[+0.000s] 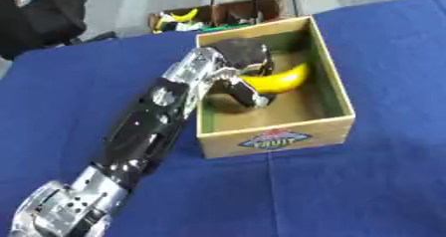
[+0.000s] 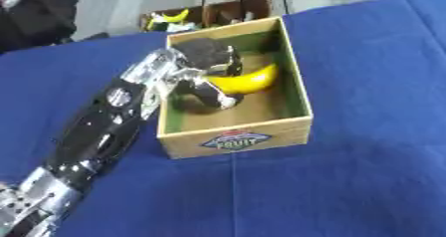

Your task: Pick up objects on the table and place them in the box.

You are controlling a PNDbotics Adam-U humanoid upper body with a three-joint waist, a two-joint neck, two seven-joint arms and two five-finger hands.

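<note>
Table [image 1: 366, 196] draped in a deep blue cloth, creased in faint lines; it fills most of both views and lies slightly askew. Beyond its far edge, a grey floor.

Left side: the left arm [image 1: 144, 131], black shell with silver joints, runs up from the lower left corner on a diagonal toward the box. Left hand [image 1: 240, 57] is over the near-left wall and down inside the box, back of the hand uppermost. Its fingers [image 1: 248, 97] are curled downward beside and partly around the banana (whether they actually clasp it or only rest against it cannot be told from these views).

Centre: the box [image 1: 278, 140], open-topped cardboard with a green inner lining and a fruit label on its near wall, sits on the cloth with its long side running away from the camera.

Banana [image 1: 280, 79]: yellow, inside the box, in the middle to far half. Long axis lies across the box, tilted, one end under the hand, the other end rising toward the right wall.

Far background, beyond the table: another cardboard box [image 1: 231, 12] on the floor holding yellow items.
</note>
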